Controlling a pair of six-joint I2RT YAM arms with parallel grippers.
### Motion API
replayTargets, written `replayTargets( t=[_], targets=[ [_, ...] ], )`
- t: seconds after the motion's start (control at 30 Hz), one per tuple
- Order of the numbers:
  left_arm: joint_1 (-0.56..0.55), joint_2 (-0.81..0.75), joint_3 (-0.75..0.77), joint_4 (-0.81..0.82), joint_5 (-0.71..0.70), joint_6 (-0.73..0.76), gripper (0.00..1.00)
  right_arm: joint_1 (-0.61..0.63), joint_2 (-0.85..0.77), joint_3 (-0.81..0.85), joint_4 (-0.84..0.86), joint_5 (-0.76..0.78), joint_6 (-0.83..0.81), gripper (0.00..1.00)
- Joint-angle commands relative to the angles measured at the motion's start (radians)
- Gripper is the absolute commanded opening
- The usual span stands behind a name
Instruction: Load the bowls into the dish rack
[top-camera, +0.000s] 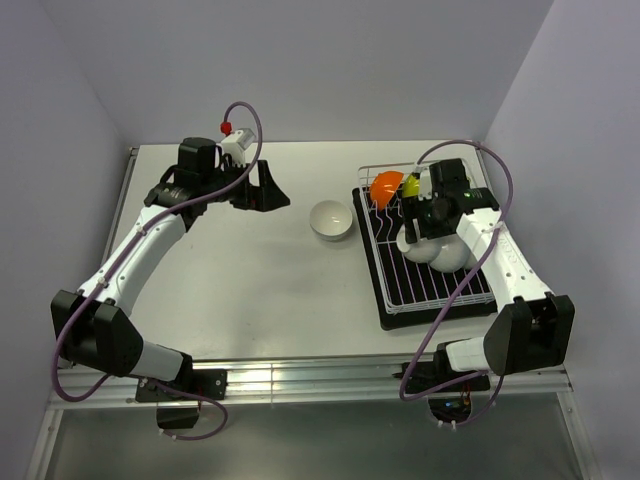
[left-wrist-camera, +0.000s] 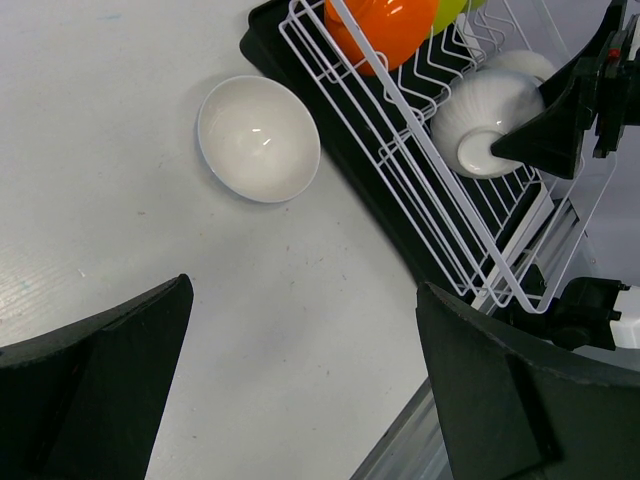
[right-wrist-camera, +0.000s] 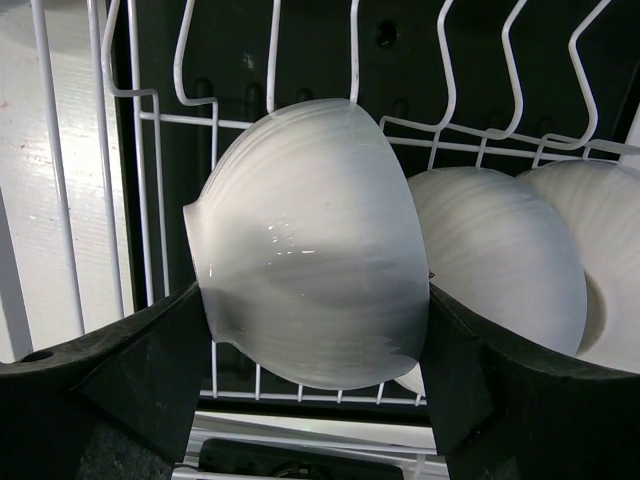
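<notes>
Clamped between the fingers of my right gripper is a white bowl, turned on its side, one finger pressed on each flank, so the jaws stand about a bowl's width apart. It hangs over the wires of the dish rack; whether it already rests on them I cannot tell. Just beside it, toward the rack's right side, a second white bowl and a third white bowl stand on edge among the prongs, the second so close that I cannot tell contact from a gap.

At the rack's far end sit an orange bowl and a lime green bowl, side by side. The rack on its black tray lies along the right edge of the desk, close to the right wall.

A loose white bowl sits upright on the desk, near the tray's left edge but apart from it. My left gripper hovers above the desk left of that bowl, jaws spread wide and holding nothing. A broad stretch of desk runs from there toward the near edge, between my two arms.
</notes>
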Motion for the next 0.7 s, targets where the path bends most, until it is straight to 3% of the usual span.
replayTargets(
  t=[0.0,0.17,0.67],
  targets=[
    [-0.005,-0.007,-0.005,0.032,0.021,-0.001,0.99,0.012,-0.041,0.020,0.022,0.009,0.031,0.10],
    [-0.005,0.005,0.004,0.034,0.027,-0.008,1.00,0.013,-0.052,0.022,0.007,0.003,0.071,0.00],
    [-0.044,-0.006,-0.031,0.134,0.032,0.001,1.00,0.015,-0.077,0.029,0.037,0.049,0.123,0.00]
  ],
)
